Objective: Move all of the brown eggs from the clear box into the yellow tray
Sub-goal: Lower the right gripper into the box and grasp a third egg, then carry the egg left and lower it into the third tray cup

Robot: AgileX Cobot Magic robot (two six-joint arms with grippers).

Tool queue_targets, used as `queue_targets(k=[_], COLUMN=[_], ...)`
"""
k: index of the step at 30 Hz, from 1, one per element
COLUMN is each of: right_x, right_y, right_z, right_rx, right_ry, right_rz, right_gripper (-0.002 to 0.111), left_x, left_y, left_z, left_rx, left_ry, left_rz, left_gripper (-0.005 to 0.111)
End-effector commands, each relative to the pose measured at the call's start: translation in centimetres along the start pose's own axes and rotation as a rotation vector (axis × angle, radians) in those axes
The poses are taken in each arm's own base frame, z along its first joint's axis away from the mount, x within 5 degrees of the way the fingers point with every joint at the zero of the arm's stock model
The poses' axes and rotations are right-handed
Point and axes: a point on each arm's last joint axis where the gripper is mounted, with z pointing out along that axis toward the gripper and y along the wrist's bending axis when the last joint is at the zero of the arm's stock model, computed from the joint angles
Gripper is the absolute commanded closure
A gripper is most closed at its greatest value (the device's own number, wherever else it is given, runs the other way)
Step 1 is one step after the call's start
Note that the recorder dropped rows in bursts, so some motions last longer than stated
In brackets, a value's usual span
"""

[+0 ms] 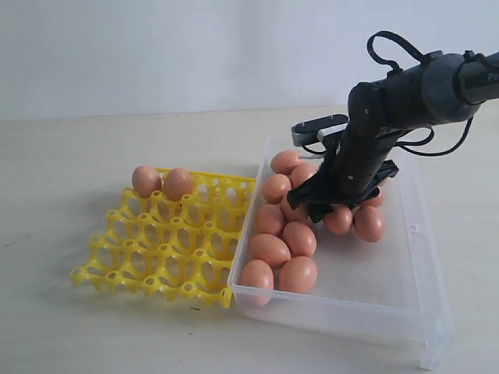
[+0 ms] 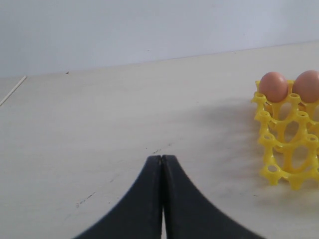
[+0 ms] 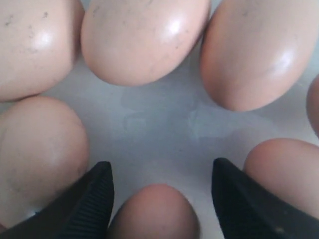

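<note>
Several brown eggs (image 1: 270, 249) lie clustered in the left half of the clear box (image 1: 343, 319). Two more eggs (image 1: 146, 180) (image 1: 178, 183) sit in the far cups of the yellow tray (image 1: 156, 249), just left of the box. My right gripper (image 1: 320, 209) is down inside the box among the eggs. In the right wrist view it (image 3: 162, 167) stands open, with one egg (image 3: 154, 214) lying between its fingers on the box floor (image 3: 159, 129) and other eggs ringed around. My left gripper (image 2: 162, 158) is shut and empty over bare table, left of the tray (image 2: 279, 149).
The front right part of the box floor (image 1: 382, 265) holds no eggs. Most tray cups (image 1: 168, 234) stand open. The left arm does not show in the exterior view. A pale wall rises behind the table.
</note>
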Motion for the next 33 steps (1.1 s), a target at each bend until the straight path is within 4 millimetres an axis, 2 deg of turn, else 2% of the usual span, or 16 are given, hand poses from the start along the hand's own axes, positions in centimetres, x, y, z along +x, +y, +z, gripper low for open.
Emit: queue_targets(k=[1,4,5,7,10,17,18,19,20,21,25,27,29,33], right_x=[0.1,0.1,0.0,-0.1,-0.8,-2.3,-2.5,-2.5,-2.6,-2.5,-1.4,-0.9,-0.4,0.0], right_y=[0.1,0.1,0.1,0.1,0.1,0.3,0.9,1.3,2.8,3.4,8.7,10.5,12.1,14.6], right_z=[0.0,0.0,-0.1,-0.6,-2.6,-9.7,-11.8,-12.6,-13.7,-13.8,-12.8,-12.4,-11.4,-8.6], right_rx=[0.000,0.000,0.000,0.000,0.002,-0.014,-0.028,-0.041,-0.096,-0.114,-0.211,-0.227,-0.229,-0.232], right_ry=[0.007,0.003,-0.003,-0.017,-0.088,-0.332,-0.394,-0.418,-0.460,-0.471,-0.600,-0.712,-0.809,-0.870], right_rz=[-0.011,-0.035,-0.045,-0.062,-0.062,-0.028,-0.028,-0.026,-0.021,-0.033,-0.083,-0.084,-0.099,-0.164], right_gripper=[0.075,0.105,0.108,0.108,0.108,0.108,0.108,0.108,0.108,0.108,0.108,0.108,0.108,0.108], left_x=[-0.3,-0.3,-0.3,-0.3,-0.3,-0.3,-0.3,-0.3,-0.3,-0.3,-0.3,-0.3,-0.3,-0.3], left_y=[0.0,0.0,0.0,0.0,0.0,0.0,0.0,0.0,0.0,0.0,0.0,0.0,0.0,0.0], left_z=[-0.1,-0.1,-0.1,-0.1,-0.1,-0.1,-0.1,-0.1,-0.1,-0.1,-0.1,-0.1,-0.1,-0.1], left_rx=[0.001,0.001,0.001,0.001,0.001,0.001,0.001,0.001,0.001,0.001,0.001,0.001,0.001,0.001], left_ry=[-0.023,-0.023,-0.023,-0.023,-0.023,-0.023,-0.023,-0.023,-0.023,-0.023,-0.023,-0.023,-0.023,-0.023], left_rz=[-0.011,-0.011,-0.011,-0.011,-0.011,-0.011,-0.011,-0.011,-0.011,-0.011,-0.011,-0.011,-0.011,-0.011], left_gripper=[0.107,0.107,0.107,0.107,0.107,0.107,0.107,0.107,0.107,0.107,0.107,0.107,0.107,0.107])
